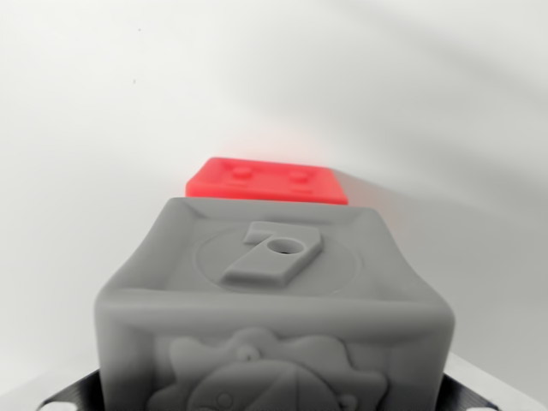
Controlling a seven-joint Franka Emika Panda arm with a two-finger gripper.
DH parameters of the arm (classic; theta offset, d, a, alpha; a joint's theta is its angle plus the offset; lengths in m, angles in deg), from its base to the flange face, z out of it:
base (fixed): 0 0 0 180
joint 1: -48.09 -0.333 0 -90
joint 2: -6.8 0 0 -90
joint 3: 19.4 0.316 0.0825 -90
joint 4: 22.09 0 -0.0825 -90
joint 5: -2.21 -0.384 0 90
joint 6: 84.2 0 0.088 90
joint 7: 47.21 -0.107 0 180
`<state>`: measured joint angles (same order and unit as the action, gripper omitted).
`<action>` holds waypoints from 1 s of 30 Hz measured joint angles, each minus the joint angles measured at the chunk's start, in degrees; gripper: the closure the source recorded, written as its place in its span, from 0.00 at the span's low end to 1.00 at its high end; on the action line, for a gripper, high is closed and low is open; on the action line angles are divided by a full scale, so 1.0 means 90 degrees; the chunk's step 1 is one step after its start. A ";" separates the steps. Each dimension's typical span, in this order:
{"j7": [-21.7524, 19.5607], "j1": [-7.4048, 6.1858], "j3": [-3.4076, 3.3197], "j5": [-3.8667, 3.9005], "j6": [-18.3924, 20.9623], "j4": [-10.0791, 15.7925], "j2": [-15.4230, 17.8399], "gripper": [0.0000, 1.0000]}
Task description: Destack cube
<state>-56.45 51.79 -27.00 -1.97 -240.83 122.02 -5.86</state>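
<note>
Wrist view. One grey cube (274, 300) fills the lower centre of frame: soft rounded edges, raised numeral 7 with a small hole on its top face, embossed round figure on the near face. One red cube (267, 181) sits just behind it, studs on top, mostly hidden. White surface (94, 128) all round. Dark edges at the bottom corners flank the grey cube; whether these are the fingers, and their opening, cannot be told.

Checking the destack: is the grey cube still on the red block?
Cannot tell. The grey cube fills the foreground, and the red block shows only beyond its top edge; any contact is hidden.
</note>
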 joint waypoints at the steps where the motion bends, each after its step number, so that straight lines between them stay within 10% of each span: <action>1: -0.0013 -0.0002 -0.0006 0.0018 0.0045 0.0003 0.0048 1.00; 15: -0.0173 -0.0003 -0.0041 0.0225 0.0617 0.0022 0.0680 1.00; 30: -0.0663 -0.0202 0.0010 0.0252 0.0546 0.0203 0.0727 1.00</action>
<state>-62.42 49.97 -26.90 0.30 -235.91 123.85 0.68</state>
